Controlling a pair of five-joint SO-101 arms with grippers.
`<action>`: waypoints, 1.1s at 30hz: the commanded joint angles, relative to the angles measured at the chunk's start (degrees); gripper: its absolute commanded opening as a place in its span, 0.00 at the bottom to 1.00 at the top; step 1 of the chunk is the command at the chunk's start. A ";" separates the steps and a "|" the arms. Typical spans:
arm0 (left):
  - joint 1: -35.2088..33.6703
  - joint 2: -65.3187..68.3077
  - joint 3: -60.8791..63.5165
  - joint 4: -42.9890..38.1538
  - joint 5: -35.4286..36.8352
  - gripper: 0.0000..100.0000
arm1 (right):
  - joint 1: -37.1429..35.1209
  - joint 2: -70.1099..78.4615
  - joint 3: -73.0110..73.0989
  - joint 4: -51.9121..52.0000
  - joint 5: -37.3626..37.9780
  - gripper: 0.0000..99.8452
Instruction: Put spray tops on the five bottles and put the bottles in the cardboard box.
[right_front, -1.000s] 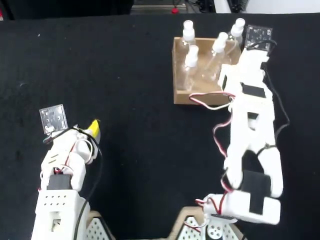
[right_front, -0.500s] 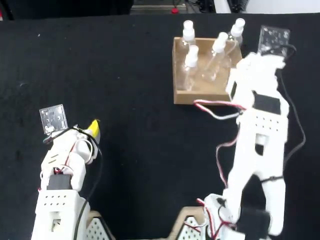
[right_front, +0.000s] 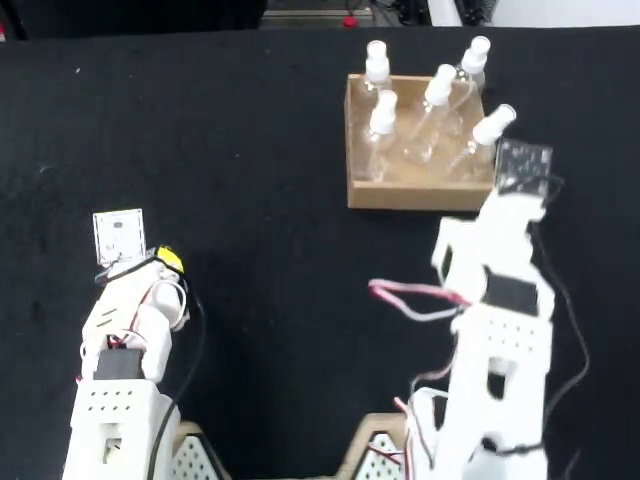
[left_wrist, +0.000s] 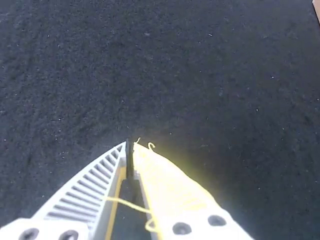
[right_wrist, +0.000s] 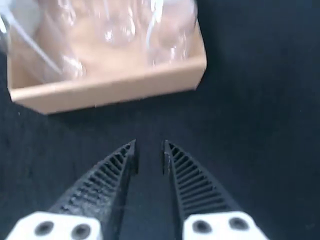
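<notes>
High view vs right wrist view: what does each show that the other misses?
High view adds: all five bottles, spray tops on, in the box, plus the left arm. Right wrist view adds: its tool, fingers slightly apart, over the table just short of the box's near wall. Shared: box, clear bottles inside it, black table.

overhead, wrist cameras close, cardboard box (right_front: 415, 195) shared
</notes>
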 joint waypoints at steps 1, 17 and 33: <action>0.04 -0.18 -0.84 0.53 -0.62 0.03 | 1.14 -9.10 4.70 0.35 0.00 0.07; 0.13 -29.63 5.23 17.93 -0.70 0.03 | -0.44 -46.90 32.48 0.70 0.00 0.07; 0.75 -28.22 5.05 14.42 -1.14 0.03 | 0.00 -57.71 36.62 26.29 9.23 0.06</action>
